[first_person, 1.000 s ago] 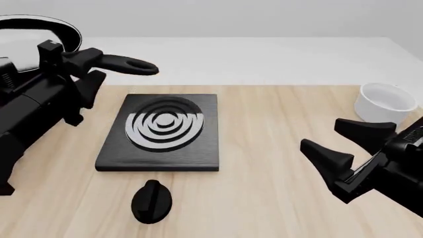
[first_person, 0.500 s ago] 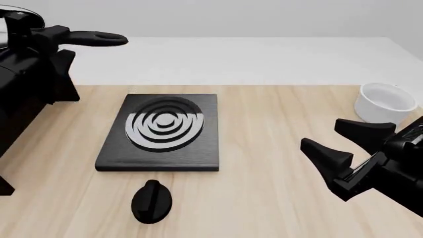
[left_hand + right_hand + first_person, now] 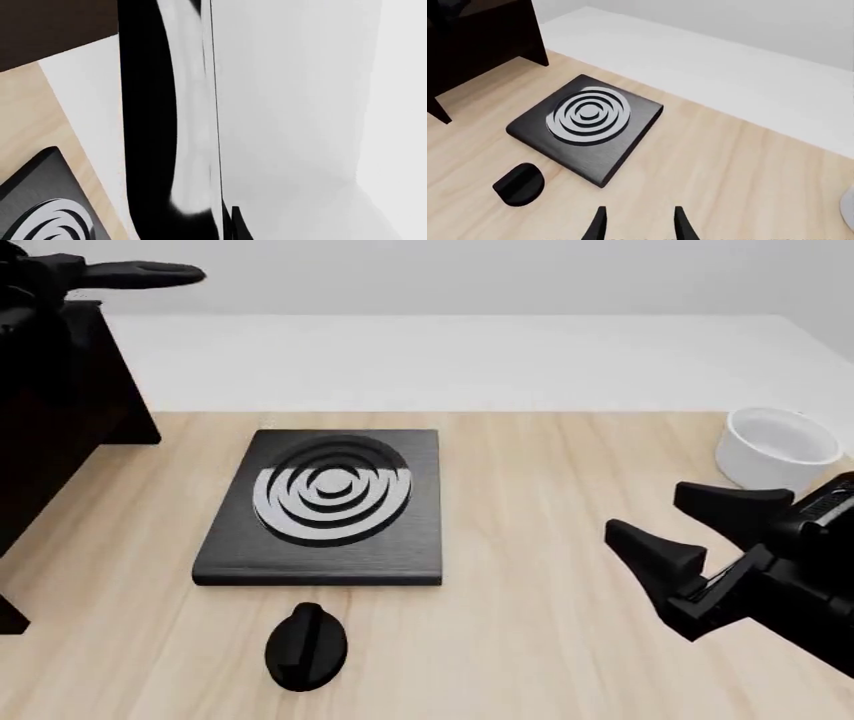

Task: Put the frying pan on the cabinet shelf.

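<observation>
Cabinet [image 3: 60, 410]: was seen at the table's far left, dark and boxy.
Stove plate [image 3: 327, 505]: was laid flat mid-table, a black knob [image 3: 307, 645] just before it.
Right gripper [image 3: 694, 540]: was held low above the table's right side, jaws spread wide, nothing between them.
Left gripper: could not be made out; its state cannot be told.
Frying pan [image 3: 134, 275]: only the handle was seen in the front view, raised above the cabinet's top; its glossy inside [image 3: 170, 125] filled the left wrist view.
White bowl [image 3: 778, 445]: was set at the far right.

- Frying pan [image 3: 157, 125]: glossy black inside, pale streaked reflection, thin bright rim.
- Table [image 3: 534, 500]: pale wood, fine grain, matt.
- Stove plate [image 3: 327, 505]: brushed black, silvery rings.
- Cabinet [image 3: 480, 40]: very dark brown wood, matt.
- Bowl [image 3: 778, 445]: smooth white.
- Knob [image 3: 307, 645]: black, slight sheen.
</observation>
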Robot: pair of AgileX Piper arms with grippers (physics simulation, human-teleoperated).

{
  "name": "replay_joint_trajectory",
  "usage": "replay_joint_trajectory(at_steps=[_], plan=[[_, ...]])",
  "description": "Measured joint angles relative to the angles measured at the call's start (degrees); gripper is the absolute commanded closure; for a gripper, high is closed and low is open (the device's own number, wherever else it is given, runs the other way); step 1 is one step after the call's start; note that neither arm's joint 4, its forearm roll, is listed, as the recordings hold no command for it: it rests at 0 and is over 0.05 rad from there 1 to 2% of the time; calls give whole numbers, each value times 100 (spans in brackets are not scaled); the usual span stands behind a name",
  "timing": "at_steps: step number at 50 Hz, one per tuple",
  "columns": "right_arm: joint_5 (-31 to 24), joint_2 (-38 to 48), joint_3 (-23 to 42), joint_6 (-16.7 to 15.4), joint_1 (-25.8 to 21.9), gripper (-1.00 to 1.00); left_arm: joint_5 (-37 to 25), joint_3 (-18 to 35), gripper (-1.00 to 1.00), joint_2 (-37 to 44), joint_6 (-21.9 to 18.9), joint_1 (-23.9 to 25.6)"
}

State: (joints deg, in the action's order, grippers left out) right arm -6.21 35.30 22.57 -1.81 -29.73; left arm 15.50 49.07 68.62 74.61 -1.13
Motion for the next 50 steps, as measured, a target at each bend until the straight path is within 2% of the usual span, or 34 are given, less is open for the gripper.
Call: replay_joint_trajectory(at_steps=[25, 50], plan=[[-32, 214, 22, -78, 59, -100, 146, 382, 100, 707, 1, -651], [-69, 448, 44, -92, 124, -100, 1340, -295, 100, 1346, 569, -1194]])
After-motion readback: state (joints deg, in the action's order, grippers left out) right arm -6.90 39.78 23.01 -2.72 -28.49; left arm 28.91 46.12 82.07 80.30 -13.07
